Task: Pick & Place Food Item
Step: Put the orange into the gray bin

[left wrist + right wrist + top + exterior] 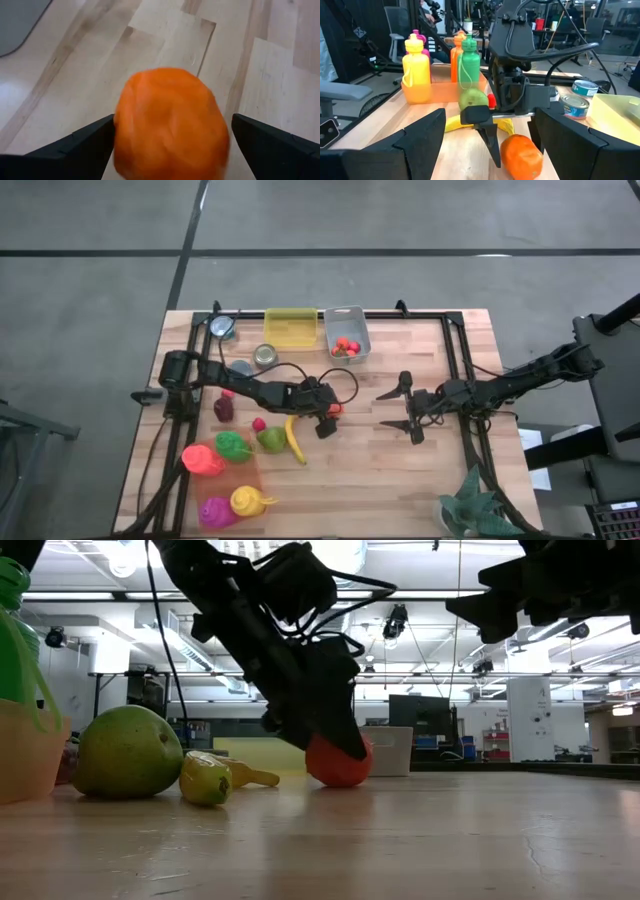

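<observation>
One round, slightly lumpy orange sits on the wooden table near its middle, between the wide-spread fingers of the left gripper, which straddle it without clearly clamping it. Well to the right, the right gripper hangs above the table with fingers parted, holding nothing.

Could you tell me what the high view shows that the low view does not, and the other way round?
Only the high view shows the small orange and red items in the grey bin, two cans and the pink bottle. Only the low view shows the room behind and that the orange rests on the wood. Both show the left gripper open around the orange, with the green pear and banana beside it.
</observation>
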Available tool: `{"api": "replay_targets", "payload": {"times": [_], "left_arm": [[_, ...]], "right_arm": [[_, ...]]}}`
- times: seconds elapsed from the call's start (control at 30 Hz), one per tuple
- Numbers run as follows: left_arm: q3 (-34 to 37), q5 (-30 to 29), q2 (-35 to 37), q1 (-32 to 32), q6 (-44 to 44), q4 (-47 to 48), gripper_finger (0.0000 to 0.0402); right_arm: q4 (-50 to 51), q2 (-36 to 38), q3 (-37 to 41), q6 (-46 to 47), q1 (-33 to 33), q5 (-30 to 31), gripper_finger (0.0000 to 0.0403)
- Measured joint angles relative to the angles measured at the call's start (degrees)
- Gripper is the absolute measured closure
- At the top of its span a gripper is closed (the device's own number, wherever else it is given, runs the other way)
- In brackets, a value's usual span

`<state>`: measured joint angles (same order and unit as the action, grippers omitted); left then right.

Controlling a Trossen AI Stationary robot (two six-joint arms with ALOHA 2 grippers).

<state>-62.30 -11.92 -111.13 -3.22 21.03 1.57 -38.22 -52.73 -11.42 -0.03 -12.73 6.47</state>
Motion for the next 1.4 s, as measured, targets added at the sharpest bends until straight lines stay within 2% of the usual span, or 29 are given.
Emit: {"api": "replay_targets", "payload": {"times": [0.27,0.6,1.0,1.2,1.4], "left_arm": [[0.00,0.13,0.00,0.00,-0.07,-0.38,0.0025],[0.00,0.13,0.00,0.00,-0.21,-0.70,0.0140],[-0.02,-0.83,1.94,0.35,-0.93,-1.62,0.0136],[-0.04,-5.78,7.01,2.19,-1.43,-1.57,0.0139],[-0.11,-10.78,11.71,6.59,0.75,-3.47,0.0139]], "right_arm": [[0.36,0.00,0.00,0.00,0.02,0.00,0.0097],[0.33,0.02,0.00,0.02,0.00,0.01,0.0097],[0.33,0.02,-0.02,0.02,0.01,0.01,0.0097],[0.36,0.02,-0.06,0.00,0.02,0.01,0.0097],[0.41,0.02,-0.07,0.00,0.01,0.01,0.0097]]}}
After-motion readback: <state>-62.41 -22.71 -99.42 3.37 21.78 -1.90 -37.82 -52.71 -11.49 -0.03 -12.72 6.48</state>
